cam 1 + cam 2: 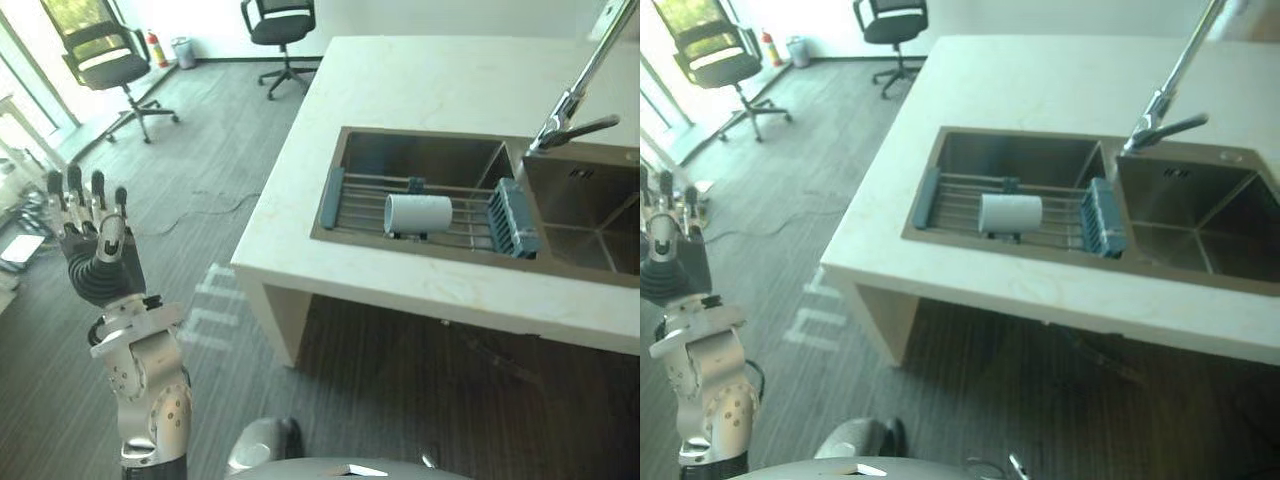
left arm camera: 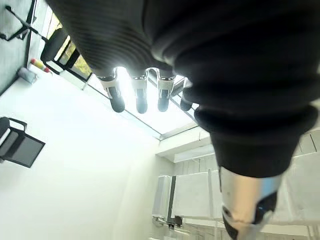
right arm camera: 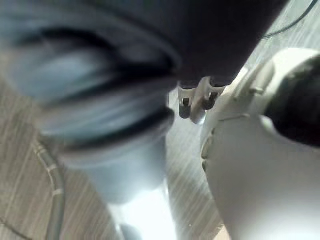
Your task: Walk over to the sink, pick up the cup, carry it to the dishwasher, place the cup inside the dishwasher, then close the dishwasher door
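A white cup [image 1: 418, 214] lies on its side on a wire rack [image 1: 470, 232] with blue ends, set across the left basin of a steel sink [image 1: 420, 155]. The sink is sunk into a pale stone counter [image 1: 400, 85]. My left hand [image 1: 95, 240] is raised over the floor at the far left, well short of the counter, open with straight fingers [image 2: 137, 95] and holding nothing. My right hand [image 3: 192, 100] hangs low beside my body above the wooden floor, fingers relaxed and empty.
A tall faucet [image 1: 575, 100] stands between the left basin and the right basin [image 1: 590, 215]. Two office chairs [image 1: 115, 70] [image 1: 282, 30], a red fire extinguisher [image 1: 157, 48] and a small bin [image 1: 183, 52] stand at the far wall. The counter's corner [image 1: 250, 270] juts toward me.
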